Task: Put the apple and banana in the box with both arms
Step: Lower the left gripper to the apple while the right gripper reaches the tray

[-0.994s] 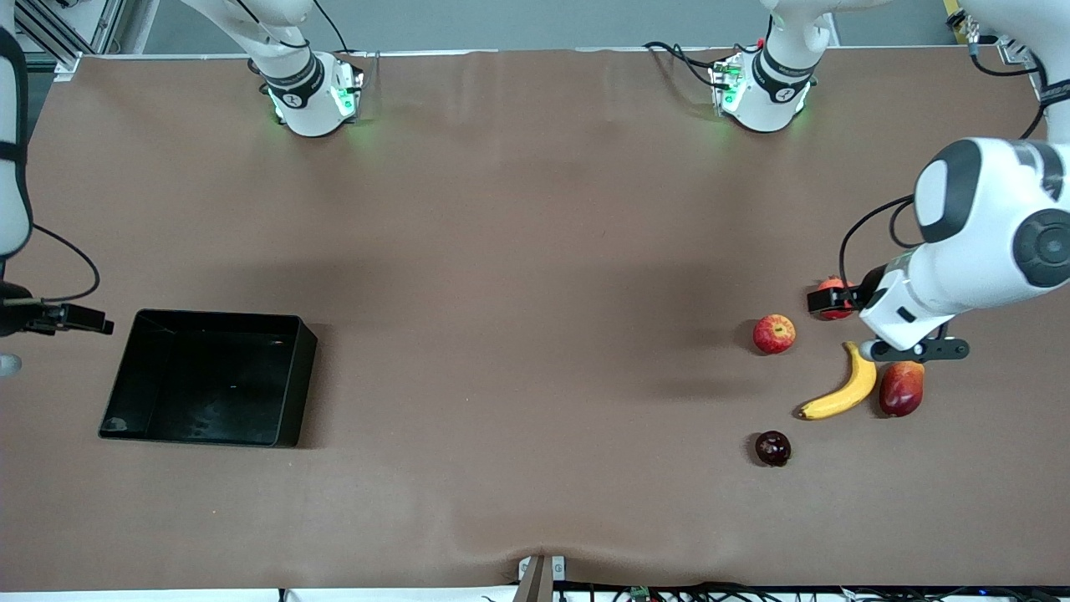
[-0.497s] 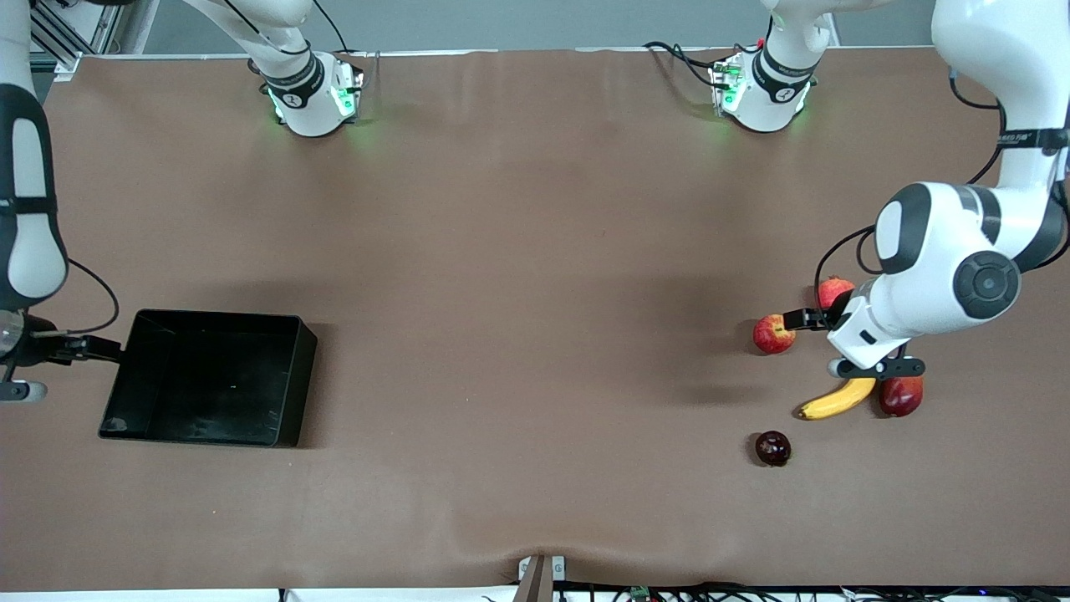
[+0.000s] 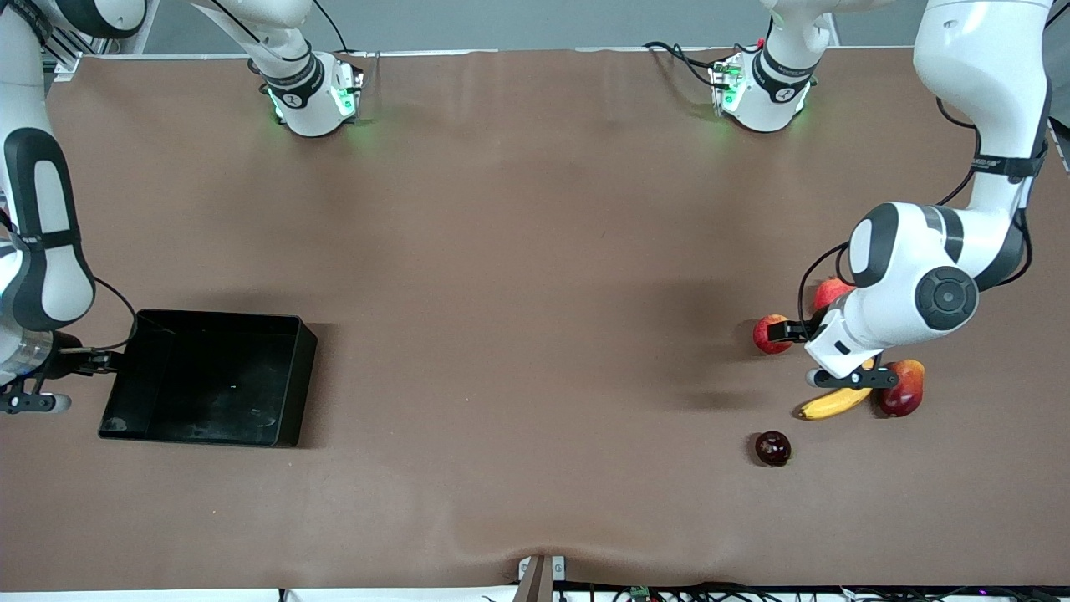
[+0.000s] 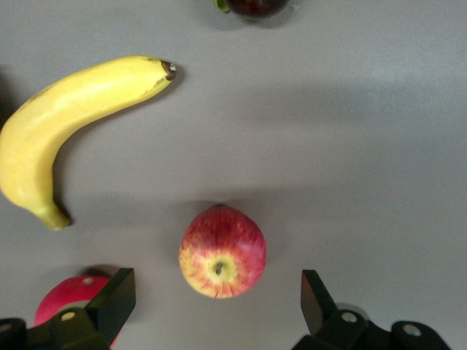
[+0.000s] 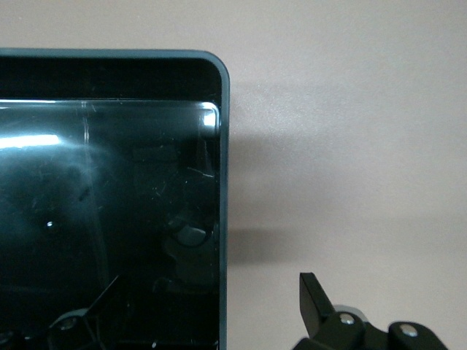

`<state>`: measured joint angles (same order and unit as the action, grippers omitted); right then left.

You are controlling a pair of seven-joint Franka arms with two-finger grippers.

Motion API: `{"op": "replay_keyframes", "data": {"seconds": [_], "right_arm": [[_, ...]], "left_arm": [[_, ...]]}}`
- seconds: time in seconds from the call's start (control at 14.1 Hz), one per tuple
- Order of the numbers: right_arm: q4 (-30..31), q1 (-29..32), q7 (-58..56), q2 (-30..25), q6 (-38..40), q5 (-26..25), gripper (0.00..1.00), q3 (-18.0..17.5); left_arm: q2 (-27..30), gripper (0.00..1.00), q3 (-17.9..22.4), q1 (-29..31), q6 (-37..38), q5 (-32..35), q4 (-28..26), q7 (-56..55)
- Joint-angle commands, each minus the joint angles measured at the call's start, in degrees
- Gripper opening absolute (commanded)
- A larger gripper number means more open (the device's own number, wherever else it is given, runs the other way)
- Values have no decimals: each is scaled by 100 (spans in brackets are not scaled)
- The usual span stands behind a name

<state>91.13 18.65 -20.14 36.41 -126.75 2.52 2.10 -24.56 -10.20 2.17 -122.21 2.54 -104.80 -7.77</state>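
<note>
The apple (image 3: 772, 334), red with yellow patches, lies at the left arm's end of the table. My left gripper (image 3: 787, 332) hangs over it, open and empty. In the left wrist view the apple (image 4: 222, 251) sits between the two spread fingers of the left gripper (image 4: 217, 305), apart from both. The banana (image 3: 834, 402) lies nearer the front camera, partly under the left wrist, and also shows in the left wrist view (image 4: 66, 124). The black box (image 3: 221, 315) stands at the right arm's end. My right gripper (image 3: 99, 361) is open, its fingers astride the box's end wall (image 5: 222, 219).
A plain red fruit (image 3: 832, 291) lies beside the apple, farther from the front camera. An oblong red-orange fruit (image 3: 904, 389) lies beside the banana. A dark red fruit (image 3: 772, 448) lies nearest the front camera. The box holds no fruit.
My left gripper has come down over the apple. My right gripper has moved from beside the box to its end wall.
</note>
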Motion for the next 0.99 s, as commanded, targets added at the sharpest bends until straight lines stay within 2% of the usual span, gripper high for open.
{"op": "replay_keyframes", "data": {"seconds": [0.0, 0.43, 0.5, 0.57, 0.64, 0.71, 0.92], "right_arm": [[-95, 103, -112, 182, -209, 126, 100, -96], [-86, 60, -104, 438, -483, 117, 100, -96], [-86, 59, -112, 438, -465, 117, 74, -96], [-78, 51, -104, 438, -456, 117, 36, -96], [-69, 51, -104, 438, -439, 117, 5, -96], [-69, 51, -95, 438, -430, 117, 0, -87], [-69, 51, -95, 438, -421, 117, 0, -87]], "left_arm": [[13, 100, 9, -32, -451, 107, -278, -40], [-93, 100, 9, -32, -751, 308, -471, -101], [-93, 100, 9, -32, -786, 352, -498, -128], [-102, 100, 9, -32, -839, 353, -550, -154], [-145, 100, 9, -32, -926, 361, -568, -198], [-189, 100, 9, -41, -953, 361, -568, -250], [-268, 100, 9, -58, -1050, 361, -577, -330]]}}
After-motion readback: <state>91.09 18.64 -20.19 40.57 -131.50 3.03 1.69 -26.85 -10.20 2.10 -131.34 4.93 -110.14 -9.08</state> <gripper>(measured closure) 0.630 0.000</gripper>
